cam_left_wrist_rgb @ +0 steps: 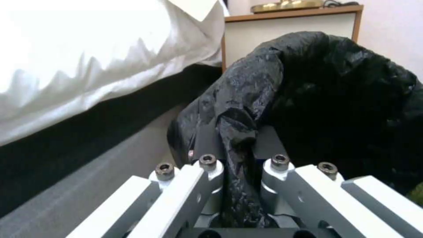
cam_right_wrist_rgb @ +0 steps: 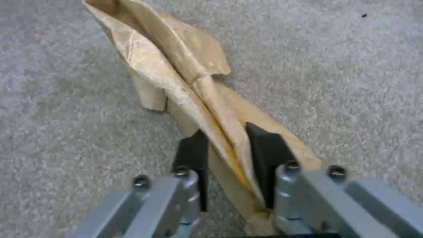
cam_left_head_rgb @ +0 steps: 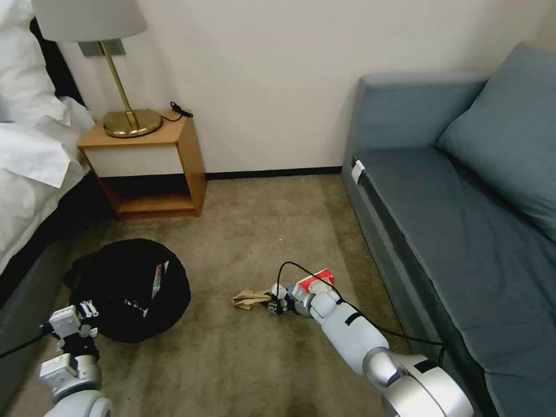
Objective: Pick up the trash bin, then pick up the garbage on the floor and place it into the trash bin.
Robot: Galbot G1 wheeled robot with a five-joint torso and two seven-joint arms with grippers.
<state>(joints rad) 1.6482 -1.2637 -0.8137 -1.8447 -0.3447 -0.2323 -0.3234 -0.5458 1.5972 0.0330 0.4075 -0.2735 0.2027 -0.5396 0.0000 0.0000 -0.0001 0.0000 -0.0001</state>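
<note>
Presently the right hand (cam_right_wrist_rgb: 227, 155) sits low over the floor (cam_left_head_rgb: 249, 370) with its 2 dark fingers (cam_right_wrist_rgb: 266, 152) straddling the crumpled tan paper (cam_right_wrist_rgb: 176, 72). The jaws stand narrow, 1 pad on each side of the central fold, and appear to pinch it, though full contact cannot be confirmed. Most of the paper extends ahead of the fingertips, and its tail runs back beneath the palm. Just behind the wrist in the head view lies the red-white wrapper (cam_left_head_rgb: 313, 280), close against the forearm.

The left hand (cam_left_wrist_rgb: 240, 155) is closed on a gathered pleat of the black liner of the trash bin (cam_left_head_rgb: 136, 284), which bulks directly ahead of its fingers. Whether the bin is clear of the carpet cannot be told. Beyond it stand the bed (cam_left_head_rgb: 29, 150) and the nightstand (cam_left_head_rgb: 150, 156).

Judgement: the step in hand is securing the paper for transfer. To do it well, the jaws should close fully on the fold before any lift, since a light sheet held by a single ridge may slide out. The lift should be straight up, avoiding a drag across the pile. The forearm should keep off the wrapper behind it, which could otherwise be nudged out of easy reach. The left hand should present the bin's mouth open and upward, as a slack liner may fold across the opening.
</note>
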